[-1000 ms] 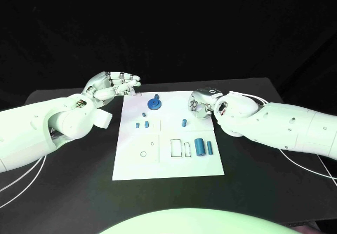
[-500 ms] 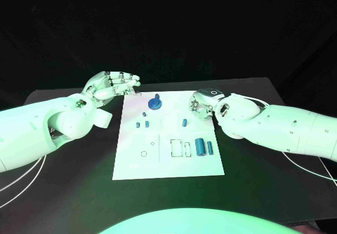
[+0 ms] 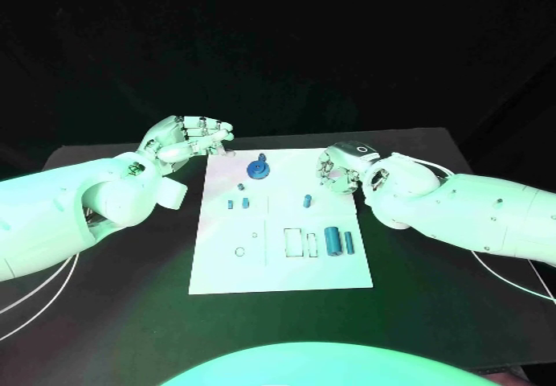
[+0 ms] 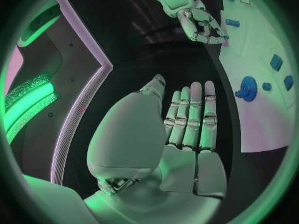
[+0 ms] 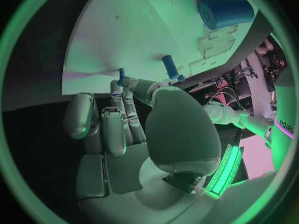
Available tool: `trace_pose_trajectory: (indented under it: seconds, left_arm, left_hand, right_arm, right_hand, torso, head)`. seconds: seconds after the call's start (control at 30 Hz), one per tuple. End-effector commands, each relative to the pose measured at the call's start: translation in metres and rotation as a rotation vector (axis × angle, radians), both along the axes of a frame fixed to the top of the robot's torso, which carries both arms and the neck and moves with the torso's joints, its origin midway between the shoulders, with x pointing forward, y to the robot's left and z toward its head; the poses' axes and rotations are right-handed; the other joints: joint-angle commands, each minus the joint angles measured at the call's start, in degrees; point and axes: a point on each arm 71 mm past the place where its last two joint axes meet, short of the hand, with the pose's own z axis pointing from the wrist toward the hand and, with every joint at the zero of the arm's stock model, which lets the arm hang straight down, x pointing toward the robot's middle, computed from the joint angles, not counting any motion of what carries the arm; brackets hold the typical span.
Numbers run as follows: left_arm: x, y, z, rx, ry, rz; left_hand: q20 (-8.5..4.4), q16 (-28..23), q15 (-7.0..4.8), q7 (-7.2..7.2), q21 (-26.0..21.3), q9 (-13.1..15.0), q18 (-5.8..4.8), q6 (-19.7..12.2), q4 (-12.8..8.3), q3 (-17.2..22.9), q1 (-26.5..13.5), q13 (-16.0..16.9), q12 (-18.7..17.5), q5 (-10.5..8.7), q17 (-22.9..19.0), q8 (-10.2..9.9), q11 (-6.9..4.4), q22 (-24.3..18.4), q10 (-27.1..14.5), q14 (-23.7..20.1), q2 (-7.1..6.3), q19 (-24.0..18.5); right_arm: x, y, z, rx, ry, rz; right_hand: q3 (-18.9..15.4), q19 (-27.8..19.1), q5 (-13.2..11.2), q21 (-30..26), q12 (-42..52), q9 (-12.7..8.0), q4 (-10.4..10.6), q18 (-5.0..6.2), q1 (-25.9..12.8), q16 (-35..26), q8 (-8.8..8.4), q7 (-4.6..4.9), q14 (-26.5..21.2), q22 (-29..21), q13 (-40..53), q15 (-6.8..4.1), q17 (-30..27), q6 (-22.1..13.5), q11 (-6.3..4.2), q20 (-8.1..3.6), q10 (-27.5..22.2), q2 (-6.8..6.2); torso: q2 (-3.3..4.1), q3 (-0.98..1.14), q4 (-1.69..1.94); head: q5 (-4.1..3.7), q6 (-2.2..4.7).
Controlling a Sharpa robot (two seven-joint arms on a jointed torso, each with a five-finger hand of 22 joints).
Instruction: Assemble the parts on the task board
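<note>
The white task board (image 3: 278, 269) lies mid-table. On it sit a blue gear-like part (image 3: 257, 167), two small blue blocks (image 3: 238, 204), a blue peg (image 3: 307, 201) and a blue cylinder (image 3: 332, 240). My right hand (image 3: 342, 170) hovers at the board's far right edge with its fingers curled. It pinches a thin blue pin (image 5: 121, 77) at its fingertips, close to the peg (image 5: 169, 67). My left hand (image 3: 186, 138) is just off the board's far left corner. Its fingers (image 4: 190, 117) are partly open and hold nothing. The gear (image 4: 248, 88) is beside them.
Empty outlined slots (image 3: 300, 242) sit beside the cylinder, and small holes (image 3: 240, 252) mark the board's near left. Black table (image 3: 116, 289) surrounds the board. Thin white cables (image 3: 510, 277) trail from both arms.
The right hand has shifted slightly to the right along the board's edge. The left hand stays where it was.
</note>
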Motion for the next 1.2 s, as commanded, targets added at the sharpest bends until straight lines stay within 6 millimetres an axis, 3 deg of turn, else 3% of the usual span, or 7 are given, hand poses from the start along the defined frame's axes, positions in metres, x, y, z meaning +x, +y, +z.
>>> trace_pose_trajectory:
  seconds: [0.03, 0.43, 0.67, 0.73, 0.87, 0.97, 1.2]
  left_arm:
    - [0.000, -0.001, 0.002, -0.007, -0.017, -0.005]
    - [0.002, 0.000, 0.001, -0.007, -0.016, 0.000]
    - [0.002, -0.002, 0.001, -0.009, -0.016, -0.005]
    - [0.002, -0.002, 0.001, -0.010, -0.016, -0.005]
    - [0.003, -0.004, 0.001, -0.012, -0.015, -0.007]
    - [0.003, -0.005, 0.000, -0.013, -0.014, -0.009]
    - [0.005, -0.009, 0.000, -0.016, -0.012, -0.014]
  left_hand:
    - [-0.05, -0.17, -0.03, 1.06, -0.19, -0.05, 0.24, -0.39, 0.14, 0.31, 0.41, -0.05, -0.11, 0.17, -0.09, -0.25, 0.36, -0.09, -0.24, -0.45, -0.03, 0.25]
    - [-0.04, -0.17, -0.02, 1.07, -0.22, -0.05, 0.24, -0.39, 0.17, 0.32, 0.39, -0.05, -0.11, 0.17, -0.11, -0.25, 0.37, -0.11, -0.24, -0.44, -0.01, 0.28]
    - [-0.04, -0.15, 0.00, 1.08, -0.28, -0.04, 0.24, -0.38, 0.24, 0.32, 0.34, -0.06, -0.09, 0.16, -0.14, -0.23, 0.38, -0.15, -0.25, -0.44, 0.02, 0.31]
    - [-0.04, -0.15, 0.01, 1.08, -0.30, -0.04, 0.24, -0.37, 0.26, 0.32, 0.31, -0.06, -0.08, 0.16, -0.15, -0.22, 0.39, -0.16, -0.25, -0.44, 0.03, 0.33]
    - [-0.04, -0.15, 0.01, 1.08, -0.30, -0.04, 0.24, -0.37, 0.26, 0.32, 0.31, -0.06, -0.08, 0.16, -0.15, -0.22, 0.39, -0.16, -0.25, -0.44, 0.03, 0.33]
    - [-0.04, -0.15, 0.01, 1.08, -0.30, -0.04, 0.24, -0.37, 0.26, 0.32, 0.31, -0.06, -0.08, 0.16, -0.15, -0.22, 0.39, -0.16, -0.25, -0.44, 0.03, 0.33]
    - [-0.04, -0.15, 0.01, 1.08, -0.30, -0.04, 0.24, -0.37, 0.26, 0.32, 0.31, -0.06, -0.08, 0.16, -0.15, -0.22, 0.39, -0.16, -0.25, -0.44, 0.03, 0.33]
  right_arm:
    - [-0.002, 0.000, 0.005, 0.049, 0.013, 0.017]
    - [-0.023, 0.004, 0.024, 0.195, 0.046, 0.070]
    - [-0.041, 0.028, 0.031, 0.258, 0.064, 0.147]
    - [-0.045, 0.037, 0.031, 0.260, 0.065, 0.173]
    - [-0.053, 0.059, 0.030, 0.251, 0.073, 0.229]
    - [-0.057, 0.074, 0.027, 0.236, 0.085, 0.263]
    - [-0.065, 0.103, 0.013, 0.168, 0.136, 0.313]
  right_hand:
    - [0.39, 0.42, 0.11, 0.20, 0.31, 0.01, 0.13, -0.54, 1.25, 0.07, 0.28, 0.03, 2.97, 2.18, 0.09, -0.24, -0.18, 0.22, -1.99, 0.12, 2.06, 1.56]
    - [0.50, 0.42, 0.09, 0.24, 0.22, 0.00, 0.12, -0.54, 1.21, 0.08, 0.22, 0.14, 2.95, 2.23, 0.05, -0.24, -0.18, 0.12, -1.93, 0.14, 2.03, 1.58]
    - [0.58, 0.42, 0.07, 0.25, 0.15, -0.01, 0.09, -0.54, 1.21, -0.03, 0.17, 0.23, 2.89, 2.26, 0.03, -0.21, -0.39, 0.05, -1.89, 0.16, 2.01, 1.62]
    - [0.61, 0.39, 0.07, 0.20, 0.12, -0.01, 0.07, -0.53, 1.21, -0.02, 0.15, 0.25, 2.88, 2.25, 0.02, -0.20, -0.37, 0.02, -1.87, 0.17, 1.99, 1.62]
    - [0.61, 0.39, 0.07, 0.20, 0.12, -0.01, 0.07, -0.53, 1.21, -0.02, 0.15, 0.25, 2.88, 2.25, 0.02, -0.20, -0.37, 0.02, -1.87, 0.17, 1.99, 1.62]
    - [0.61, 0.39, 0.07, 0.20, 0.12, -0.01, 0.07, -0.53, 1.21, -0.02, 0.15, 0.25, 2.88, 2.25, 0.02, -0.20, -0.37, 0.02, -1.87, 0.17, 1.99, 1.62]
    - [0.66, 0.26, 0.06, -0.10, 0.06, -0.01, 0.03, -0.47, 1.22, -0.11, 0.12, 0.30, 2.84, 2.12, 0.00, -0.17, -0.52, -0.03, -1.83, 0.18, 1.97, 1.65]
  torso:
    - [-0.07, 0.02, -0.11]
    - [-0.11, 0.02, -0.14]
    - [-0.09, -0.04, -0.01]
    - [-0.09, -0.07, 0.04]
    - [-0.14, -0.12, 0.03]
    - [-0.18, 0.03, -0.03]
    - [-0.06, -0.26, 0.12]
  head:
    - [-0.05, 0.05]
    - [0.27, 0.55]
    - [1.49, 0.89]
    - [2.07, 0.95]
    - [5.20, 1.03]
    - [7.08, 0.80]
    - [9.26, 0.46]
